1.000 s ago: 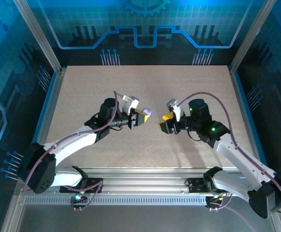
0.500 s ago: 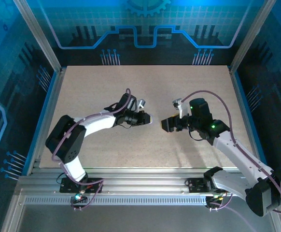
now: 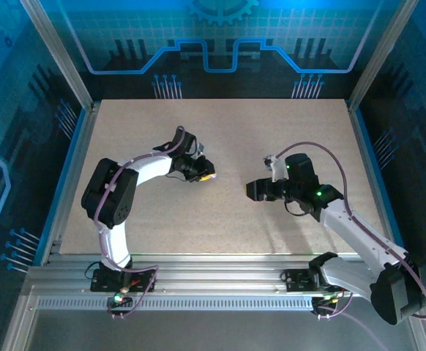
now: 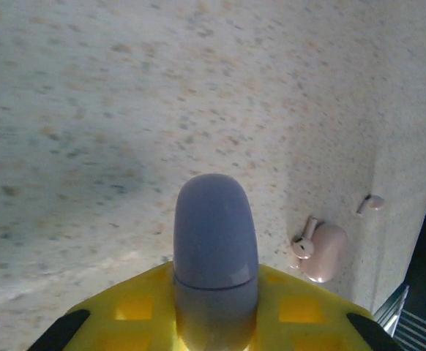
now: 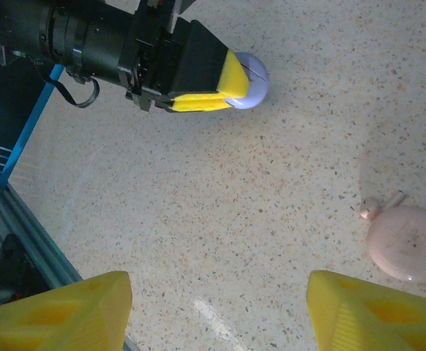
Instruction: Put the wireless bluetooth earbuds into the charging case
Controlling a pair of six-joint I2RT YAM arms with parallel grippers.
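- Left wrist view: one earbud (image 4: 304, 245) lies on the table (image 4: 125, 110), touching the pink case (image 4: 324, 252). A second earbud (image 4: 370, 203) lies near, apart.
- Left gripper (image 5: 229, 86) is clamped on the lavender case (image 4: 214, 241). Right gripper (image 5: 220, 311) stands spread and empty.
- Earbuds are probably very light, rigid, glossy and slip-prone. Pinch across the bulbous head, not the thin stem.

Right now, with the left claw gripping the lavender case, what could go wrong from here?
1. The left claw pinches the rounded lavender case by one end, so it could slip or twist out.
2. One earbud lies right beside the pink case and a second earbud lies loose nearby. The open right claw could flick them away.
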